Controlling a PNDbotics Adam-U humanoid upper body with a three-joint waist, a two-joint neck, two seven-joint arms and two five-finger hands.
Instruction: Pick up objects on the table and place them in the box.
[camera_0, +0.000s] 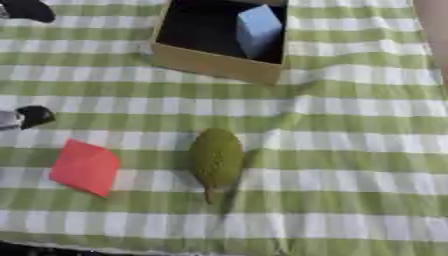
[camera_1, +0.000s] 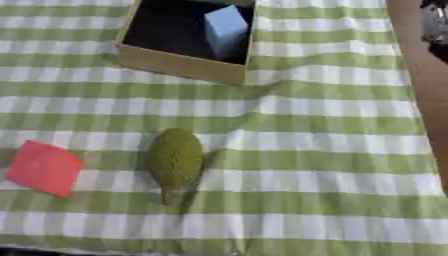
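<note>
A cardboard box (camera_0: 210, 62) stands open at the top centre of the checked cloth, with a light blue block (camera_0: 259, 30) leaning inside it. A bumpy green oval fruit (camera_0: 215, 159) with a short stem lies in the middle of the cloth. To its left a red block (camera_0: 85, 167) lies flat. At the left edge, a black and silver bit of my left hand (camera_0: 26, 117) shows, apart from the red block. A dark grey part that looks like my right hand (camera_1: 433, 22) sits at the upper right edge, off the cloth.
The green and white checked cloth (camera_0: 350, 150) covers the table, with brown tabletop (camera_1: 429, 100) along its right side. A black shape (camera_0: 26, 10) lies at the top left corner. The cloth's front edge runs along the bottom.
</note>
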